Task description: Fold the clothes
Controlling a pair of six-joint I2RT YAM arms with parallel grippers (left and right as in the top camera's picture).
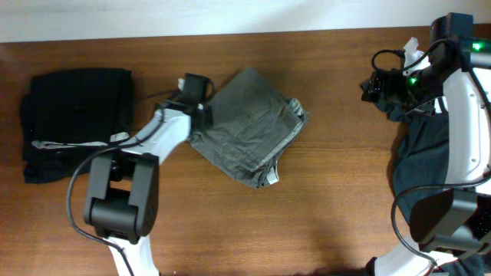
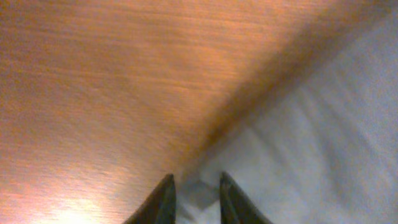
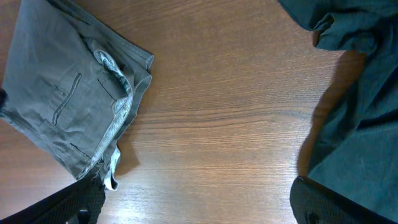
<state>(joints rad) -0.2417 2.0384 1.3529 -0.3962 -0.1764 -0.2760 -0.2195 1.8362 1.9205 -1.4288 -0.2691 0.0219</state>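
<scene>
Creased grey-khaki woven cotton shorts [image 1: 249,126] lie folded on the middle of the brown wood-grain table [image 1: 330,192], left hand [image 2: 195,185] narrowly parted at their edge, right hand [image 3: 199,186] wide and empty.

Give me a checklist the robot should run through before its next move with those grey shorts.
1. Shorts folded into one compact bundle: ok.
2. Left gripper free of the cloth: cannot tell; fabric shows between its narrowly parted fingers.
3. Right gripper open and empty: ok.
4. Shorts apart from the black folded stack: ok.
5. Shorts apart from the dark garment on the right: ok.
</scene>
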